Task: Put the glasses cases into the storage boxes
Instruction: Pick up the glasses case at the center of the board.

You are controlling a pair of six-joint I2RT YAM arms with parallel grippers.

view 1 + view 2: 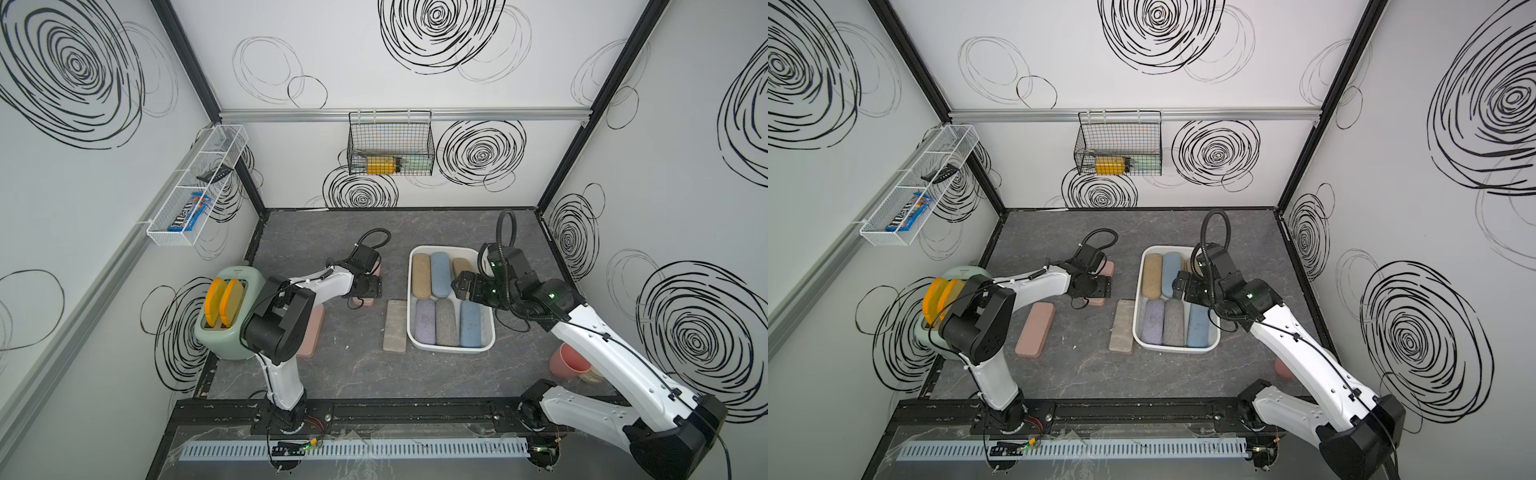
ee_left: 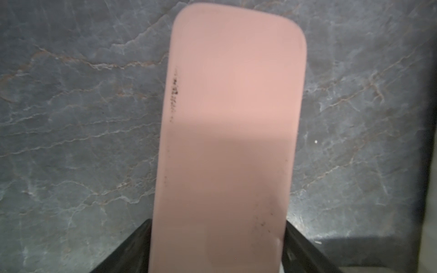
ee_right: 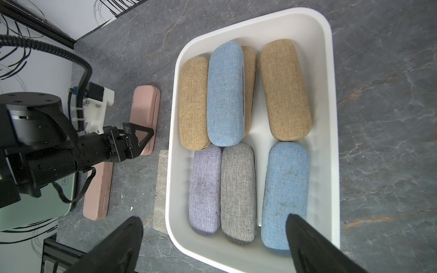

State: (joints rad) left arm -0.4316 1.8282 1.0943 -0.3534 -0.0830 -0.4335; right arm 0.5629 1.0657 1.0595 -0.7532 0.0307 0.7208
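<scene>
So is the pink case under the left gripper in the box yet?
Out. The pink case lies on the grey table, outside the white box, with bare table between them.

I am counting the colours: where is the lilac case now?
In both top views the lilac case lies in the bin, at the robot's left end of the near row, right beside the grey case.

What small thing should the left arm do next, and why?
Probably close the left gripper on the pink glasses case: its fingers sit on either side of it, and it lies on the table, outside the white storage bin.
</scene>
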